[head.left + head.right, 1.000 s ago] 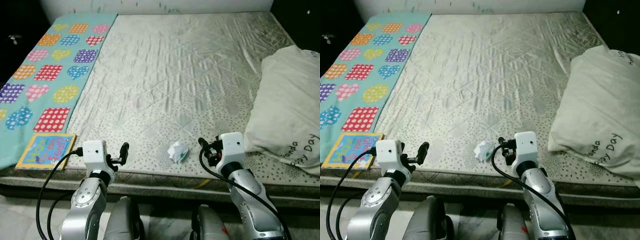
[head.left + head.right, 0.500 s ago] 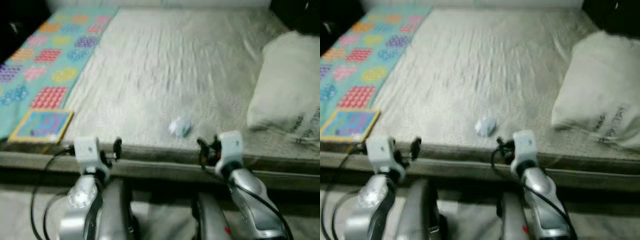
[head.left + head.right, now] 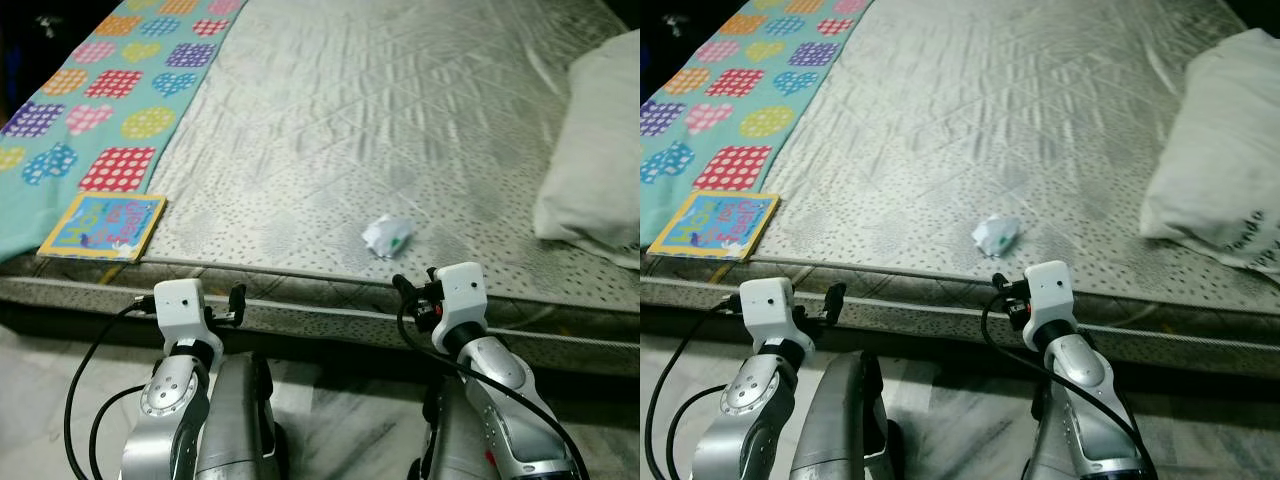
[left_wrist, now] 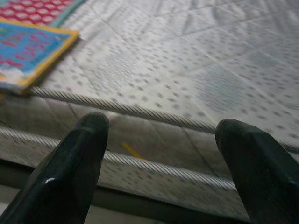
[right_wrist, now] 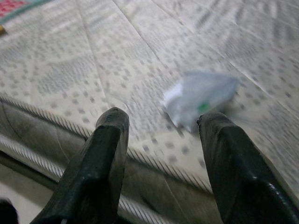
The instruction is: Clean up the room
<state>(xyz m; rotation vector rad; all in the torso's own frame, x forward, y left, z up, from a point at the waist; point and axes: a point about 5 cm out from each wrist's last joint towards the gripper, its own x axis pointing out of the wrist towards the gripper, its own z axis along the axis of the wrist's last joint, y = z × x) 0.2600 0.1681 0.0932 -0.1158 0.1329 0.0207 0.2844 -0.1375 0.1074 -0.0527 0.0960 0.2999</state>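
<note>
Wrapper [image 3: 387, 236], crumpled white, lies on the bed [image 3: 400, 110] near its front edge, just ahead of the right gripper [image 5: 161, 135], jaws wide, empty. Left gripper [image 4: 161, 135] jaws also wide, facing the mattress edge near a book [image 3: 103, 226].

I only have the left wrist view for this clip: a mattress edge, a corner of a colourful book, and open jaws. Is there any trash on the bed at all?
Observer: Yes, a crumpled white wrapper with a green mark lies on the mattress, near its front edge.
Operator: Which gripper is closer to it?
Observer: The right gripper; its jaws are open and the wrapper sits just ahead of them, untouched.
Operator: Anything else on the bed?
Observer: A white pillow lies at the robot's right, and a teal blanket with dotted hearts lies at its left, with the book on the blanket's near end.
</note>
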